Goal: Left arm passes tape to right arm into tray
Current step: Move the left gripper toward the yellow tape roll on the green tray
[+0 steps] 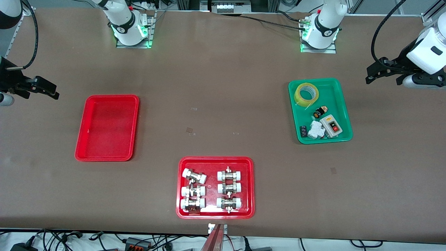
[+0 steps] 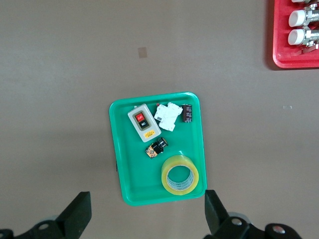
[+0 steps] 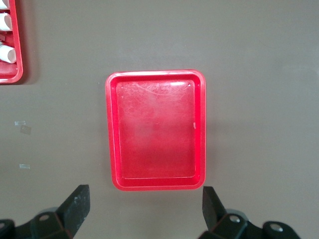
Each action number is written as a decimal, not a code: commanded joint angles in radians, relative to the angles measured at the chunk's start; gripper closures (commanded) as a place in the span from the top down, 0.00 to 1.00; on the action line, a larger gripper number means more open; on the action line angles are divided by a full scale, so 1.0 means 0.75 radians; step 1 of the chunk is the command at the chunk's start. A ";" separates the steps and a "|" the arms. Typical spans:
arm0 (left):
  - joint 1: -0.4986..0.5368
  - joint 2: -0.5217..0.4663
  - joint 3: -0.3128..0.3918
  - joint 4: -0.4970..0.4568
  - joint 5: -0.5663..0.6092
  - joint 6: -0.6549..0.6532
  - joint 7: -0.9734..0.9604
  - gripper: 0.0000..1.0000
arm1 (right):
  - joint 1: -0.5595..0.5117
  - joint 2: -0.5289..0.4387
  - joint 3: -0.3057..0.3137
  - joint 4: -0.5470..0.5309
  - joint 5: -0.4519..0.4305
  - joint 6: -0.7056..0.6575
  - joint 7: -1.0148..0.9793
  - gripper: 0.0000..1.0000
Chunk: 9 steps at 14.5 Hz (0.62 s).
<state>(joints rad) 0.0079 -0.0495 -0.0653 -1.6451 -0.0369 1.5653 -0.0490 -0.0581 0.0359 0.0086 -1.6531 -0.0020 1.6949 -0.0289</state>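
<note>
1. Nearest the front camera on the surface [image 1: 223, 87]: red tray with fittings [image 1: 215, 187], not involved.
2. Farther back, plain red tray [image 1: 107, 127] sits bare toward the right arm's end; right hand [image 3: 144, 211] hangs spread wide above the surface just beside it, waiting.
3. Toward the left arm's end, tape [image 1: 306, 94] lies flat in the green tray [image 1: 343, 104], in the corner farthest from the camera.
4. Left hand [image 2: 147, 214] hovers wide just off that tray. Best approach: centre over the roll, descend straight, one finger inside the core, clear of the small button [image 1: 320, 112].
</note>
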 commanded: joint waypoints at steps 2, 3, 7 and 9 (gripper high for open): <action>0.008 -0.010 0.005 0.011 -0.006 -0.027 0.037 1.00 | -0.011 -0.034 0.009 -0.013 0.007 -0.014 -0.011 1.00; 0.006 -0.010 0.003 0.011 -0.006 -0.027 0.035 1.00 | -0.011 -0.034 0.011 -0.013 0.007 -0.016 -0.011 1.00; 0.006 0.031 -0.005 -0.054 -0.022 -0.103 0.035 1.00 | -0.011 -0.032 0.011 -0.013 0.007 -0.014 -0.011 1.00; 0.004 0.049 -0.007 -0.126 -0.026 -0.105 0.020 1.00 | -0.011 -0.032 0.011 -0.013 0.007 -0.012 -0.011 1.00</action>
<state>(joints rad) 0.0079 -0.0295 -0.0679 -1.6913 -0.0375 1.4926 -0.0480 -0.0581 0.0311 0.0086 -1.6531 -0.0020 1.6946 -0.0289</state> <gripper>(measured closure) 0.000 0.000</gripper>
